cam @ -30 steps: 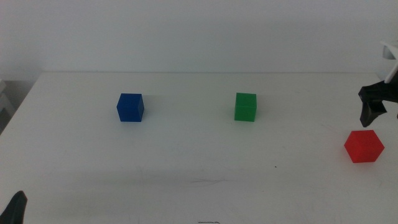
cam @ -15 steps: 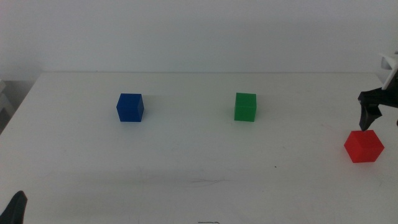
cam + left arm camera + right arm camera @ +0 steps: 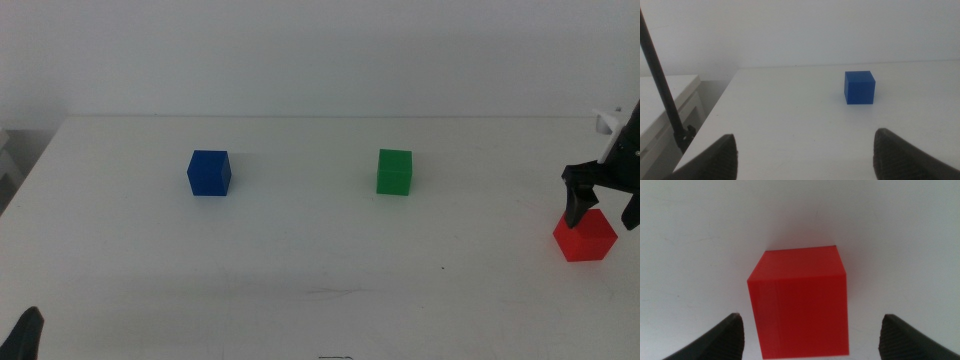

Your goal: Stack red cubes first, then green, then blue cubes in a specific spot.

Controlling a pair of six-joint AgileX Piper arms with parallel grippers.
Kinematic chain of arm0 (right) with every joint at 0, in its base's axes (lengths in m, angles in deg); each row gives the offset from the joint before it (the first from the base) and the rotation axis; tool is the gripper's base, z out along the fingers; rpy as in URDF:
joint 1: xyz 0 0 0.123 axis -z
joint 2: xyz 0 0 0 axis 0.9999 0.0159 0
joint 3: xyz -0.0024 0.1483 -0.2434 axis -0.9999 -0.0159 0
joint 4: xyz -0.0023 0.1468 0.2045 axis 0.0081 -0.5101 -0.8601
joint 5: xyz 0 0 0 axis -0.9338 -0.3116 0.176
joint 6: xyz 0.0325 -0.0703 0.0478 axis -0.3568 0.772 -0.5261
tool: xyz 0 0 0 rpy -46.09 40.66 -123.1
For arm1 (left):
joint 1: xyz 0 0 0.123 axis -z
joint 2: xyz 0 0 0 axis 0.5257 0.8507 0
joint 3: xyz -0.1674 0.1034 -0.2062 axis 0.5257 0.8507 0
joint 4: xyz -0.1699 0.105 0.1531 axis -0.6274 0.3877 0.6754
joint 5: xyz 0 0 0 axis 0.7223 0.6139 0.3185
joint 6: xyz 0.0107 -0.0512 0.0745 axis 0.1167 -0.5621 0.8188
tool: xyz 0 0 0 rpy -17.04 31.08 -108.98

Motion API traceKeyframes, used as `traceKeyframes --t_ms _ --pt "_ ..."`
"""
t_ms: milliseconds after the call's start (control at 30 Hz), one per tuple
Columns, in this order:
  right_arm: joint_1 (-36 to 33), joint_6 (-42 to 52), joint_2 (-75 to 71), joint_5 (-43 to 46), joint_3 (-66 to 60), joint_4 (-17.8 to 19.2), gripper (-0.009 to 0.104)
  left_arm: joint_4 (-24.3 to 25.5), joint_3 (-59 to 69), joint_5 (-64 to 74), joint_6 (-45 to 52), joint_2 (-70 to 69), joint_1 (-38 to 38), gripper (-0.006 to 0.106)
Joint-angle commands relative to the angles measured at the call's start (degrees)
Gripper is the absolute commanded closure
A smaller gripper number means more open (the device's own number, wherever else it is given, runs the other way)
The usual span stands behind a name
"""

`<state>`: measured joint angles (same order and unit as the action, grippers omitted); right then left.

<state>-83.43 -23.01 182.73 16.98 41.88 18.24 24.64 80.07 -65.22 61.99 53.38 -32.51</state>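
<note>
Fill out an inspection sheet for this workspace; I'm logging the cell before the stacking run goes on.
Surface: white table, smooth, faintly scratched; dark mark at the near edge, centre, maybe the stacking spot.
Job's things: red cube at the right edge, green cube right of centre, blue cube to the left; all apart, none stacked.
Clutter: nothing seen.
Grippers: right gripper open, low over the red cube, jaws either side of it, not closed on it. Left gripper open, waiting at the near left corner, facing the blue cube.
Cables: thin dark rod or cable beside the table's left edge.
Surroundings: plain white wall; a lower white surface left of the table.
</note>
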Motion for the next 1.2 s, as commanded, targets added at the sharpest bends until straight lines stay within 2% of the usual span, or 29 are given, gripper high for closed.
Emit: traceKeyframes --t_ms 0,367,467,533,733,933,1167 --pt "0.3 0.9 -2.3 -2.8 1.6 -0.6 0.023 -0.2 -0.2 -4.1 -0.5 -1.2 0.2 0.008" --pt "0.2 0.2 0.7 -0.9 1.6 -0.7 0.025 -0.2 -0.2 -4.1 -0.5 -1.2 0.2 0.008" --pt "0.2 -0.5 0.8 -0.3 1.6 -0.1 0.03 -0.2 -0.2 -4.1 -0.5 -1.2 0.2 0.008" --pt "0.2 -0.6 0.8 0.0 1.6 0.4 0.042 -0.2 -0.2 -4.1 -0.5 -1.2 0.2 0.008" --pt "0.0 -1.1 0.1 -0.1 1.6 0.5 0.097 -0.2 -0.2 -4.1 -0.5 -1.2 0.2 0.008" --pt "-3.5 -7.9 -3.7 -1.4 1.6 2.6 0.096 -0.2 -0.2 -4.1 -0.5 -1.2 0.2 0.008" --pt "-15.5 -24.0 -6.7 -4.9 2.5 6.3 0.096 -0.2 -0.2 -4.1 -0.5 -1.2 0.2 0.008"
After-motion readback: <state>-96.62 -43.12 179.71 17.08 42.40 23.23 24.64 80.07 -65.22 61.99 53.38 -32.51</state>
